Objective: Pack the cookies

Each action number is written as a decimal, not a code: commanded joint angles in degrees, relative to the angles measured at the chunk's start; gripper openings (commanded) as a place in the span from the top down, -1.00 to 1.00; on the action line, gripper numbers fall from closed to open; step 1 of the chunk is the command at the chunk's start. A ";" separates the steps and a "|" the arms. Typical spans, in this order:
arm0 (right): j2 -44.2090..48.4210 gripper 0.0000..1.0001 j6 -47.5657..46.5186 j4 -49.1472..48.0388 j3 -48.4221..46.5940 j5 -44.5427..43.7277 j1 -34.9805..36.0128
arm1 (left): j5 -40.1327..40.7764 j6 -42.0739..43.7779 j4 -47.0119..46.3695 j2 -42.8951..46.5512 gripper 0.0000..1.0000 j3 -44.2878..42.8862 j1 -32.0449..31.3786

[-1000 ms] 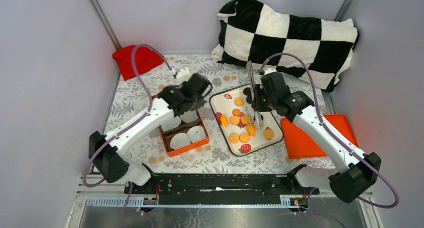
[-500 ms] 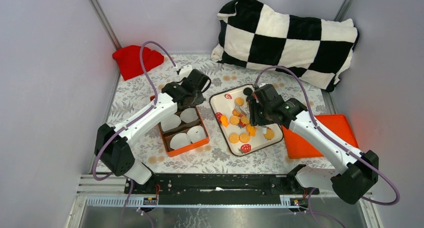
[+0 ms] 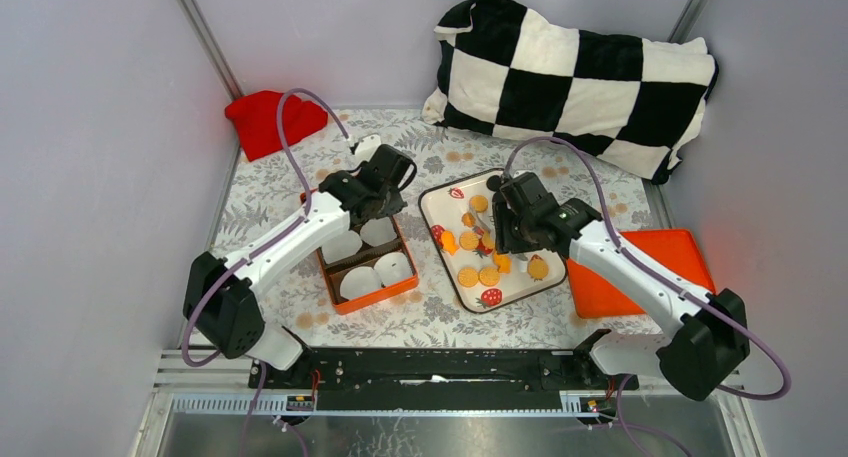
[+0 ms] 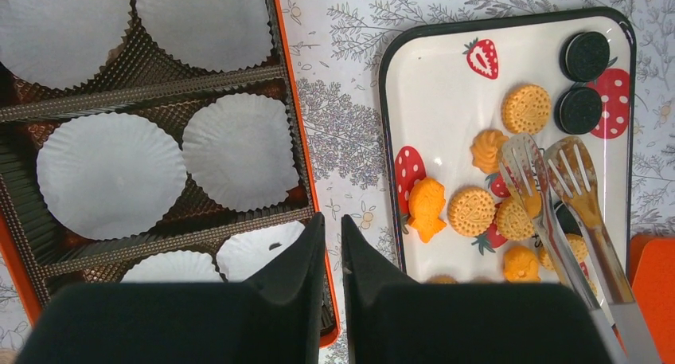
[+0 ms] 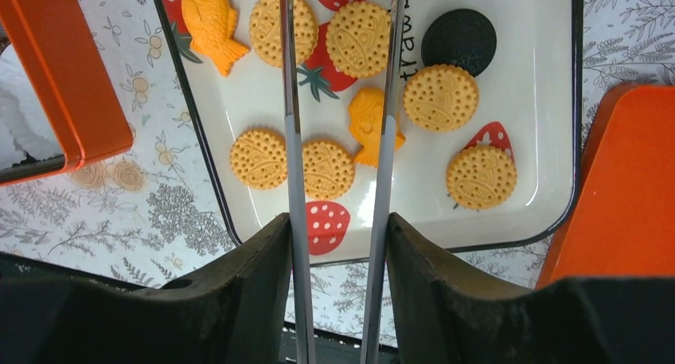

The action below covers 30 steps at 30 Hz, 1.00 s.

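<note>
The cookies (image 3: 478, 247) lie on a white strawberry tray (image 3: 435, 192): round golden discs, a few black ones, some orange shapes. They also show in the left wrist view (image 4: 470, 210) and in the right wrist view (image 5: 439, 97). My right gripper (image 3: 505, 222) (image 5: 338, 221) is part open, holding metal tongs (image 5: 291, 125). The tongs (image 4: 557, 213) reach down over the cookies mid-tray with their tips apart. My left gripper (image 3: 395, 169) (image 4: 333, 221) is shut and empty above the right edge of the orange box (image 4: 296, 141).
The orange box (image 3: 365, 297) holds several white paper cups (image 3: 393, 268) in brown dividers. An orange lid (image 3: 635, 262) lies right of the tray. A checkered pillow (image 3: 575, 77) and a red cloth (image 3: 272, 119) lie at the back. Grey walls close both sides.
My right arm has swung the tongs from upright down onto the tray among the cookies. My left arm has shifted a little left and back.
</note>
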State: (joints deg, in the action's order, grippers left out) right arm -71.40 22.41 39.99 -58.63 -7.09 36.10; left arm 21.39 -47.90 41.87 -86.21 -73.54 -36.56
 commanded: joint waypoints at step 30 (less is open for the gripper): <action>4.43 -0.02 2.28 1.35 -1.82 -1.75 0.56 | -6.93 -0.32 -4.04 8.24 0.66 5.15 2.10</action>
State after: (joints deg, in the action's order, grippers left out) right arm -68.12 24.05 39.72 -61.95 -7.99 36.23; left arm 16.80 -47.86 40.51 -78.89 -70.02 -34.81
